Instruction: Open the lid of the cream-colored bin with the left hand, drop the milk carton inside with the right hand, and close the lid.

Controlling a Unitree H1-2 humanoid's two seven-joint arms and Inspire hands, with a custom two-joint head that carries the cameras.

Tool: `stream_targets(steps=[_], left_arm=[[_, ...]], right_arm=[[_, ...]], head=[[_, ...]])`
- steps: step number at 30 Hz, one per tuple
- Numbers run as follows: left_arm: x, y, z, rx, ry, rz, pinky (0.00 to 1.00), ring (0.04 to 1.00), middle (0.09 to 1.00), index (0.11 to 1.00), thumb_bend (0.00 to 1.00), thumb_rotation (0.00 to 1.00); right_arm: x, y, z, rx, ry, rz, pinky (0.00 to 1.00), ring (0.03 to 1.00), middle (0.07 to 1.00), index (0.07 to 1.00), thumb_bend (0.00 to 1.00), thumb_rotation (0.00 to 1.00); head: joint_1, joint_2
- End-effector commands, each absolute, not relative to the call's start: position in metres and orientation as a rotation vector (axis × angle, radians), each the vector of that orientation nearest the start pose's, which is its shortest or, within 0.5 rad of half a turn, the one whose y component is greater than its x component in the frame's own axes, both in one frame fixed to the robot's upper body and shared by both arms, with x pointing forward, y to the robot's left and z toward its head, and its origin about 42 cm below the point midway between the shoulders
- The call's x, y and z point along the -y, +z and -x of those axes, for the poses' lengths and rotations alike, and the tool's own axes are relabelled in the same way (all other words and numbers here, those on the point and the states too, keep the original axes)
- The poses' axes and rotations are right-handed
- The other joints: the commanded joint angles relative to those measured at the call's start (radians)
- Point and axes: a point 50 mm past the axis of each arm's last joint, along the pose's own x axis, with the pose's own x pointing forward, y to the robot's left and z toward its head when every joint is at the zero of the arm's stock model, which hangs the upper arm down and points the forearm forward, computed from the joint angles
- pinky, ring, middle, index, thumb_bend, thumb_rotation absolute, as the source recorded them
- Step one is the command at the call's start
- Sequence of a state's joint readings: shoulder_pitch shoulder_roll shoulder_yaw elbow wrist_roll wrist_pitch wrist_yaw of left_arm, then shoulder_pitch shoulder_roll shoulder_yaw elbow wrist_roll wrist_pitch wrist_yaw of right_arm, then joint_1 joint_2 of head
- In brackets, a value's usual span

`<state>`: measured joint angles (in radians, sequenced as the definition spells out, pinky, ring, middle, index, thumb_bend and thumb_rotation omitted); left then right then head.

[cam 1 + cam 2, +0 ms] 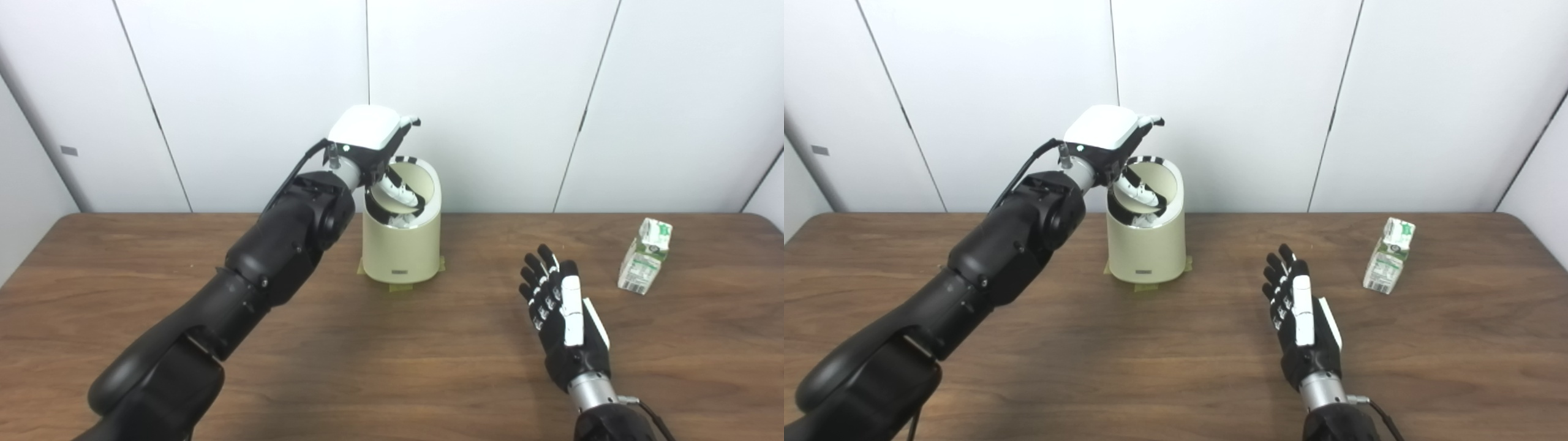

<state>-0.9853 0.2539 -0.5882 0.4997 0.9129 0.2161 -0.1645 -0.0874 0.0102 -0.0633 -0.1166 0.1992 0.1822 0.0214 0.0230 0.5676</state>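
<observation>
1. Left eye view: the cream-colored cylindrical plastic bin [402, 245] stands toward the back of the brown wooden table [392, 367], on tape tabs. The left hand [373, 144] is over its mouth, fingers [401, 193] reaching down inside against the tilted swing lid [392, 202]. The lid looks pushed open, but whether the fingers press it or grip its edge I cannot tell.

2. Same view: the small white-and-green milk carton [644, 256] stands upright near the table's right edge, well apart from the bin. The right hand [560, 312] hovers low over the table between bin and carton, fingers stretched and spread, holding nothing.

3. Judged from this, the lid-opening step is in hand or just done, and the carton is untouched. The next move calls for the right hand to travel right and forward to the carton and close around its narrow body without tipping it.

4. Right eye view: the bin [1146, 248] has white wall panels close behind it, so the left hand [1108, 138] has little room rearward. Its forearm stays to the left of the bin.

5. Same view: the tabletop between the right hand [1301, 315] and the carton [1388, 256] is bare. The carton sits near the far right corner, so a clumsy push could send it toward the edge. A drop into the bin would best come from the right, away from the left arm.
</observation>
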Motion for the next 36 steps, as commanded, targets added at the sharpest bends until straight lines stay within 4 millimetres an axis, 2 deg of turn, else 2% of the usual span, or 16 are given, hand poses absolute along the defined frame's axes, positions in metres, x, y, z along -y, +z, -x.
stream_targets(steps=[1,8,11,15,19,22,30,36], left_arm=[[-0.128,0.329,-0.527,0.341,-0.178,-1.639,0.79,0.884,0.914,0.920,0.91,0.00],[-0.136,0.340,-0.530,0.360,-0.125,-1.652,0.82,0.883,0.899,0.910,0.91,0.00],[-0.140,0.349,-0.529,0.363,-0.099,-1.608,0.82,0.894,0.905,0.905,0.90,0.00],[-0.144,0.362,-0.529,0.370,-0.052,-1.519,0.74,0.842,0.887,0.897,0.90,0.03],[-0.145,0.372,-0.526,0.363,-0.047,-1.484,0.69,0.850,0.902,0.901,0.91,0.05],[-0.142,0.369,-0.525,0.376,-0.061,-1.505,0.69,0.843,0.887,0.892,0.94,0.05],[-0.126,0.351,-0.520,0.405,-0.122,-1.644,0.84,0.887,0.889,0.903,0.98,0.08],[-0.115,0.348,-0.519,0.408,-0.135,-1.640,0.81,0.889,0.892,0.903,1.00,0.12]], right_arm=[[0.213,0.160,-0.318,0.132,0.043,-0.207,0.98,0.974,0.968,1.000,0.65,1.00],[0.212,0.162,-0.318,0.137,0.049,-0.205,0.97,0.973,0.965,0.997,0.66,1.00],[0.212,0.161,-0.318,0.132,0.053,-0.209,0.98,0.972,0.965,0.998,0.66,1.00],[0.212,0.161,-0.318,0.132,0.051,-0.206,0.98,0.970,0.961,0.994,0.67,1.00],[0.213,0.161,-0.317,0.129,0.055,-0.207,0.99,0.972,0.963,0.996,0.66,1.00],[0.213,0.161,-0.317,0.128,0.054,-0.206,0.98,0.970,0.961,0.994,0.67,1.00],[0.218,0.160,-0.317,0.133,0.049,-0.205,0.99,0.979,0.970,1.000,0.66,1.00],[0.220,0.160,-0.317,0.128,0.050,-0.200,0.98,0.973,0.969,1.000,0.67,1.00]], head=[[0.003,0.004],[0.003,0.004],[0.004,0.003],[0.003,0.006],[0.004,0.006],[0.002,0.009],[0.005,0.015],[0.002,0.017]])
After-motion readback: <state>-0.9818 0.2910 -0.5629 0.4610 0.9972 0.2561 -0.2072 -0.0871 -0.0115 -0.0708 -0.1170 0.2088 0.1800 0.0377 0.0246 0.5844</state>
